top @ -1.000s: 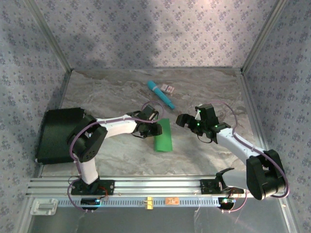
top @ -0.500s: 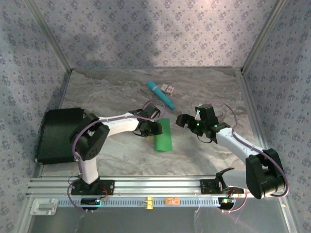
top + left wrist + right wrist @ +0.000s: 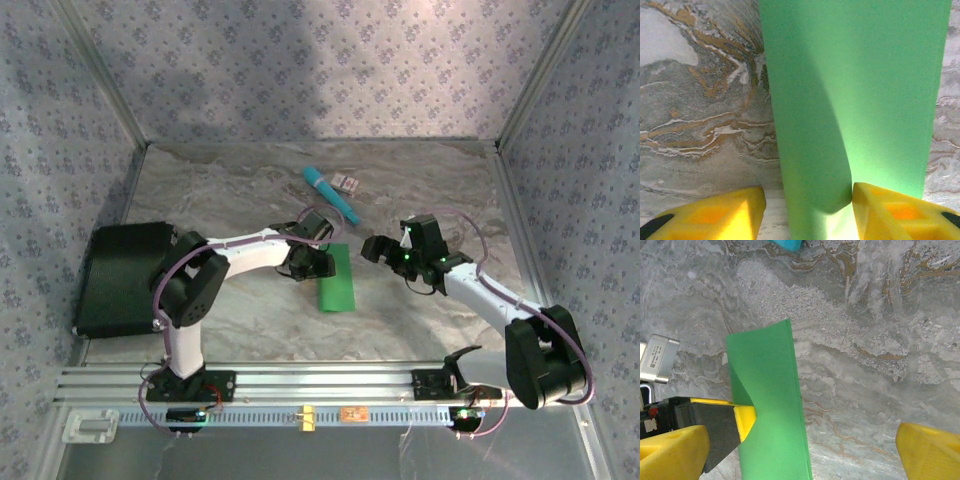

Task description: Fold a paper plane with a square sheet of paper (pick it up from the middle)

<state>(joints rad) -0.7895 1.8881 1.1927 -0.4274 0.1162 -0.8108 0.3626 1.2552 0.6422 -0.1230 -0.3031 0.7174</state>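
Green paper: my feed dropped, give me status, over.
Left hand open, straddling folded green paper, one finger against its edge. Right hand open, hovering alongside. Teal stick lies apart, beyond the paper.

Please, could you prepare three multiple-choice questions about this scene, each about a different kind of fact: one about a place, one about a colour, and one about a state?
1. Seen from the top camera, where does the stick lie?
A. Beyond the green paper, toward the back wall
B. On top of the green paper
C. In front of the green paper, on the near side

2. What colour is the stick?
A. Red
B. Teal
C. White

3. In what state is the right gripper?
A. Shut on the paper
B. Shut on the stick
C. Open, holding nothing

Answers:
1 A, the stick lies farther back than the paper and apart from it.
2 B, its whole body is teal.
3 C, in the right wrist view its yellow fingers stand wide apart and grip nothing.
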